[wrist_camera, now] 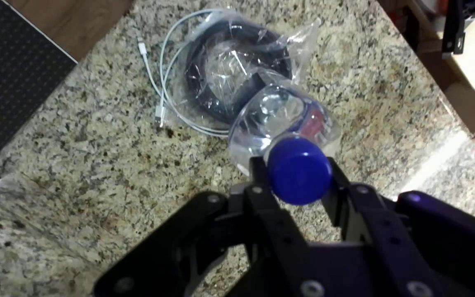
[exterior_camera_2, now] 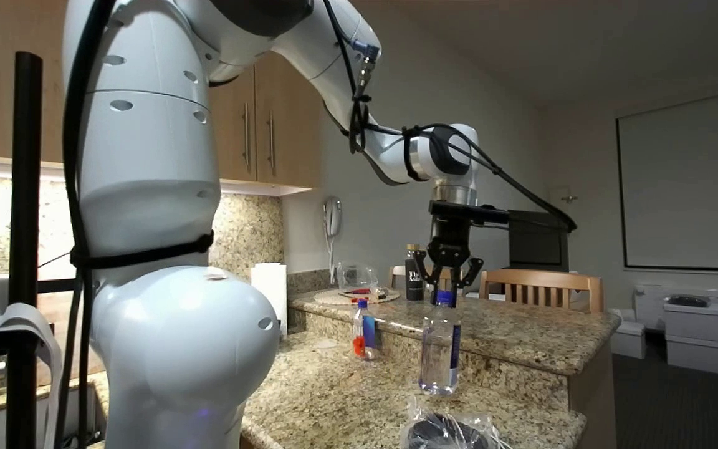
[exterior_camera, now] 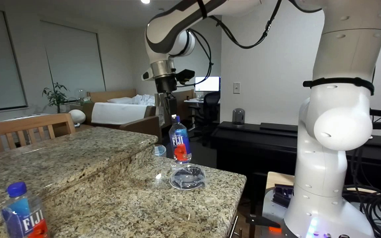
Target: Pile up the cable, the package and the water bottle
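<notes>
A clear Fiji water bottle with a blue cap [exterior_camera: 180, 142] hangs slightly tilted from my gripper [exterior_camera: 172, 115]. In an exterior view, the gripper [exterior_camera_2: 445, 300] is shut on the cap of the bottle [exterior_camera_2: 439, 358]. In the wrist view, both fingers [wrist_camera: 295, 165] press on the blue cap, and the bottle's clear body [wrist_camera: 268, 119] overlaps the package's edge. The package [wrist_camera: 221, 62] is a clear plastic bag with a black coil; it also shows in both exterior views [exterior_camera: 188, 178] [exterior_camera_2: 449, 433]. The white cable [wrist_camera: 162, 66] lies looped partly under the package. I cannot tell the gap below the bottle.
Another Fiji bottle [exterior_camera: 25, 215] stands upright on the lower granite counter [exterior_camera: 137, 205]; it also shows in an exterior view [exterior_camera_2: 364, 333]. A raised granite ledge [exterior_camera: 78, 148] runs alongside. A dark bottle [exterior_camera_2: 414, 274] and a round mat [exterior_camera_2: 328, 297] stand on that ledge.
</notes>
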`<state>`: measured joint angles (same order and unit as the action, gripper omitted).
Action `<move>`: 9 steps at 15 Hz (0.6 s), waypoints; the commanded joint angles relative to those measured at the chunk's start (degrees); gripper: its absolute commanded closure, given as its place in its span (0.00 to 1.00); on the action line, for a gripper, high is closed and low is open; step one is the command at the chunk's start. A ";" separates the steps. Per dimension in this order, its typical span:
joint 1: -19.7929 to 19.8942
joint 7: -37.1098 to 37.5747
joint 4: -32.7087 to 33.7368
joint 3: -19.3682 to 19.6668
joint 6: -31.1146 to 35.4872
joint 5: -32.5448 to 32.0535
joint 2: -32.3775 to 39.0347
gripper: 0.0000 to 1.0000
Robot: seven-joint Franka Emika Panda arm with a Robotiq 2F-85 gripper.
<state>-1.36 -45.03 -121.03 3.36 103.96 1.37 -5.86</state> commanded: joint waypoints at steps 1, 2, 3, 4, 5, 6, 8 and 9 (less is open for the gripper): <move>1.67 -5.74 -4.57 1.21 -1.15 -1.25 -4.68 0.86; 1.83 -6.63 -5.61 1.58 -0.44 -1.38 -5.20 0.86; 2.00 -7.42 -6.59 1.85 -0.34 -1.40 -5.62 0.86; 2.06 -7.90 -7.29 2.09 -0.51 -1.49 -5.86 0.86; 2.06 -8.21 -8.27 2.32 -0.10 -1.62 -6.34 0.86; 2.09 -8.48 -9.13 2.50 0.43 -1.81 -6.70 0.86; 2.15 -9.02 -10.77 2.92 1.48 -1.62 -7.14 0.86; 2.17 -9.41 -11.46 3.19 2.01 -1.15 -7.29 0.86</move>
<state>0.00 -51.73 -129.14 6.22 104.00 0.70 -10.10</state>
